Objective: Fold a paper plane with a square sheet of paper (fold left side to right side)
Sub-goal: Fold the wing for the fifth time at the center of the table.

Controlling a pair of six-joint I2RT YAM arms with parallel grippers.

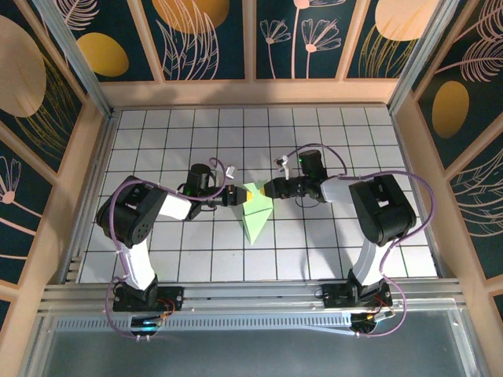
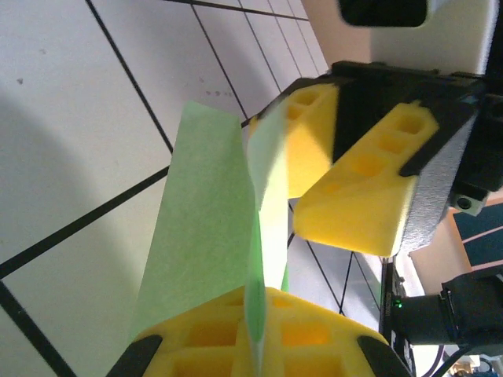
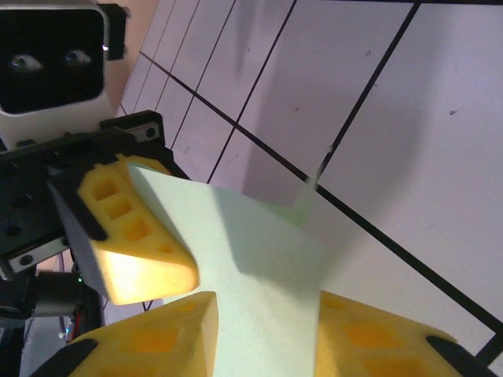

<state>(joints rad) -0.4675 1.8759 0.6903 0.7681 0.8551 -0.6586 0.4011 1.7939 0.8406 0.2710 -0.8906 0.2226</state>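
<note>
Overhead, the paper plane [image 1: 255, 216] lies at the middle of the white grid table [image 1: 196, 133]: pale-green paper folded into a slim kite shape, its sharp tip toward the arm bases and its broad end between the two grippers. The left gripper [image 1: 236, 195] meets that broad end from the left and the right gripper [image 1: 271, 188] from the right. Seen from the left wrist, the paper plane [image 2: 204, 220] rises edge-on as two thin green layers, one shaded and one brightly lit. The left gripper [image 2: 255, 314] is clamped on its lower edge. Opposite, the right gripper [image 2: 302, 206] shows a dark gap between its yellow fingers. From the right wrist, the paper plane [image 3: 251, 259] is a smooth pale sheet with a shadow across it, lying between the parted fingers of the right gripper [image 3: 263, 314]; a yellow finger [image 3: 137, 243] of the left gripper touches its left edge.
</note>
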